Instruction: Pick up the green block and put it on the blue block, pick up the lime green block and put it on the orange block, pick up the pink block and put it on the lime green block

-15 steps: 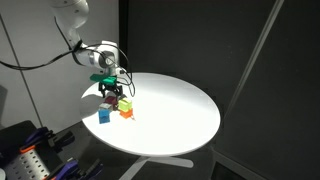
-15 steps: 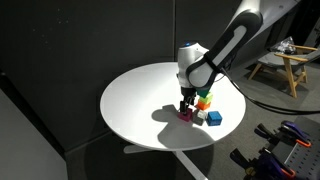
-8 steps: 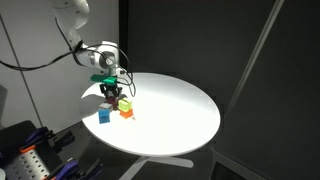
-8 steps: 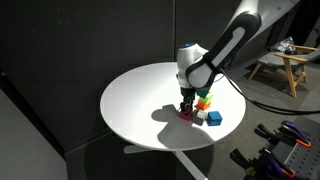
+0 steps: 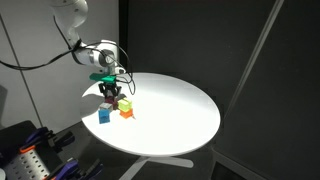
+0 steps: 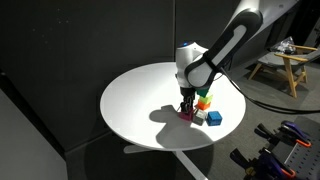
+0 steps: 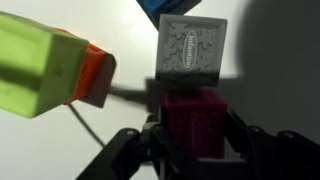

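Observation:
In the wrist view the pink block (image 7: 195, 125) sits on the table between my gripper's (image 7: 195, 130) dark fingers, which press against both of its sides. To its left the lime green block (image 7: 35, 70) lies stacked on the orange block (image 7: 97, 75). A cube with a grey-white face (image 7: 190, 50) stands just beyond the pink one, and the blue block (image 7: 165, 8) lies at the top edge. In both exterior views the gripper (image 5: 112, 97) (image 6: 186, 108) points straight down at the cluster. I cannot make out the green block.
The blocks cluster near one edge of a round white table (image 5: 175, 110) (image 6: 140, 100). Dark curtains stand behind it. A wooden armchair (image 6: 285, 65) and tool racks (image 5: 35, 160) lie beyond the table's rim.
The arm stays over the same spot. The fingers have drawn in against the pink block.

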